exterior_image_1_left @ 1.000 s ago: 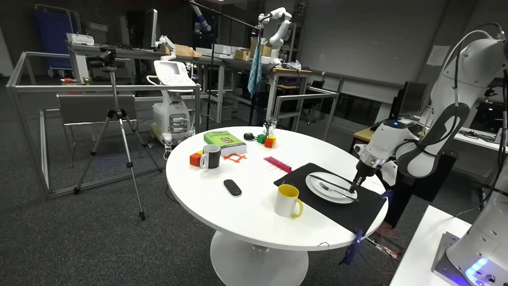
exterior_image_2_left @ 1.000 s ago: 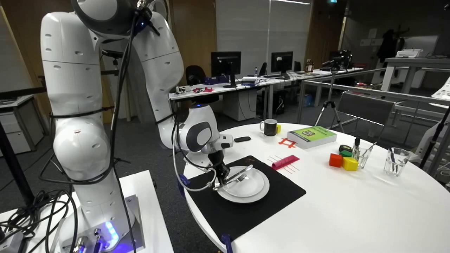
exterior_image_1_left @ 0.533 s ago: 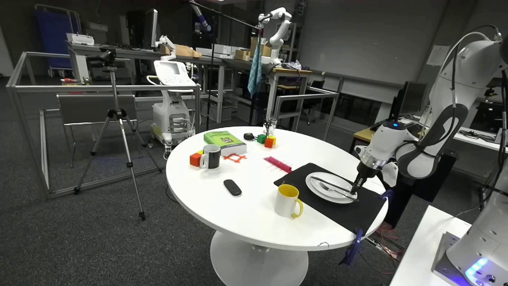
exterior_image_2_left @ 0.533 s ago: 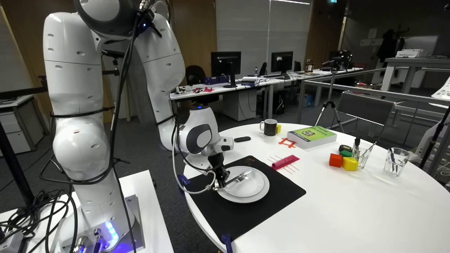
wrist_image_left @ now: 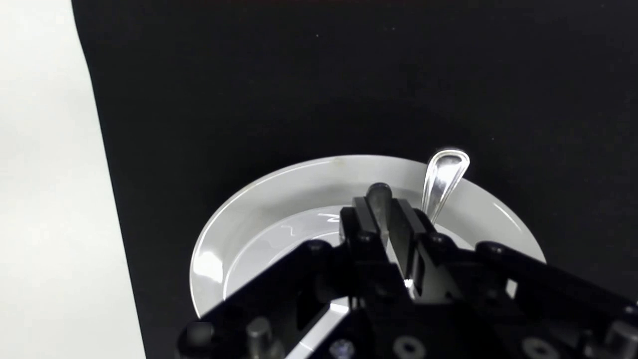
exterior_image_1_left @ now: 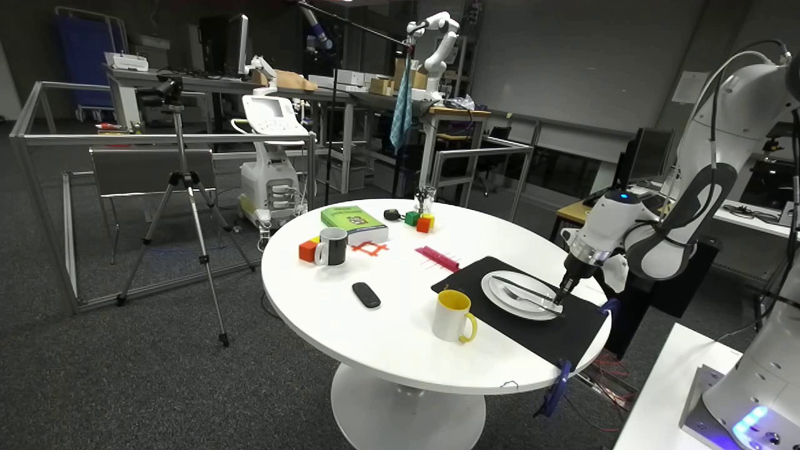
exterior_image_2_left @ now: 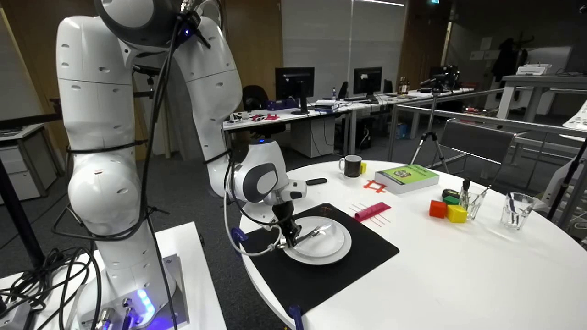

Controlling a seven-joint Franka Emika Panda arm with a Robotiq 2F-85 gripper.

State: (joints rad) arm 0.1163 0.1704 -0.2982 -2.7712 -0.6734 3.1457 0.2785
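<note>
My gripper [wrist_image_left: 383, 212] is shut on the handle of a silver knife [wrist_image_left: 380, 192], whose rounded end shows between the fingertips in the wrist view. Its blade slants over the plate in an exterior view, where the knife [exterior_image_1_left: 522, 287] runs away from the gripper [exterior_image_1_left: 558, 299]. Just beside the right finger lies the handle of a fork [wrist_image_left: 446, 172], apart from the jaws. In an exterior view the fork [exterior_image_1_left: 512, 294] rests across the white plate [exterior_image_1_left: 490, 295]. Under the plate is a black mat [wrist_image_left: 249, 89]. The fingers hide part of the knife.
A white mug with yellow inside [exterior_image_1_left: 451, 322] stands beside the mat, with a black remote-like object [exterior_image_1_left: 365, 295] farther off. Blue clamps [exterior_image_2_left: 296, 316] hold the mat's edge. A pink piece [exterior_image_2_left: 372, 211], a green book [exterior_image_2_left: 406, 176], blocks [exterior_image_2_left: 438, 208] and glasses [exterior_image_2_left: 517, 211] stand farther across.
The gripper and knife have shifted slightly over the plate. In an exterior view the knife's tip sits a little lower, nearer the fork. Plate, fork and mat look unmoved.
</note>
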